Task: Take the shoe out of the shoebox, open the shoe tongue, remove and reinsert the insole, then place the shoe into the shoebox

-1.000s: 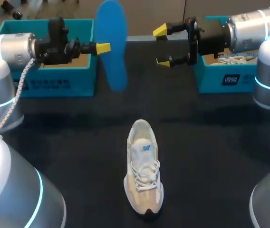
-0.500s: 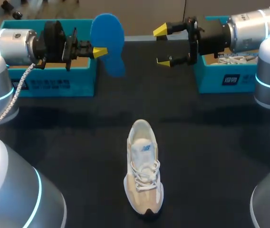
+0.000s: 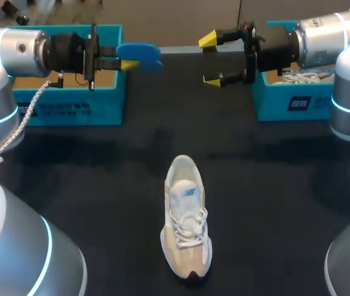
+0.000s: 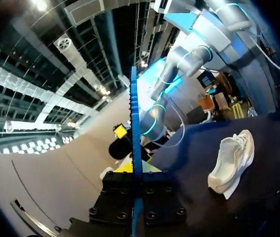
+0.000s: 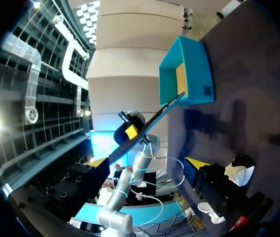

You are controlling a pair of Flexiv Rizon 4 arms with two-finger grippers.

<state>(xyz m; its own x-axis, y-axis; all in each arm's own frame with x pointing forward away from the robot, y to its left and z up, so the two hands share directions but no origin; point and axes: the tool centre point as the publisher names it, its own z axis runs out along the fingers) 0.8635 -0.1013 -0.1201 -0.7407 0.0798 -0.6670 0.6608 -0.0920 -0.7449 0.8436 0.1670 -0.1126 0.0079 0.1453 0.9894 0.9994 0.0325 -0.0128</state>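
Note:
A beige and white shoe (image 3: 186, 225) lies on the black table in front of the middle, toe toward the near edge; the left wrist view shows the shoe (image 4: 231, 160) on its own off to one side. My left gripper (image 3: 129, 62) hangs over the right end of the left teal shoebox (image 3: 70, 102), shut on a blue insole (image 3: 139, 52) held at a steep slant. Between the fingers of the left gripper (image 4: 134, 169) the insole (image 4: 134, 128) shows edge-on. My right gripper (image 3: 209, 60) is open and holds nothing, high over the table's back, facing the insole (image 5: 152, 123).
A second teal shoebox (image 3: 289, 102) with white contents stands at the back right, under my right arm. The left shoebox (image 5: 187, 71) stands open with a brown floor. Bare black tabletop surrounds the shoe.
My left wrist has rolled, turning the insole from upright with its broad face showing to a steep slant. The right arm and the shoe have not moved.

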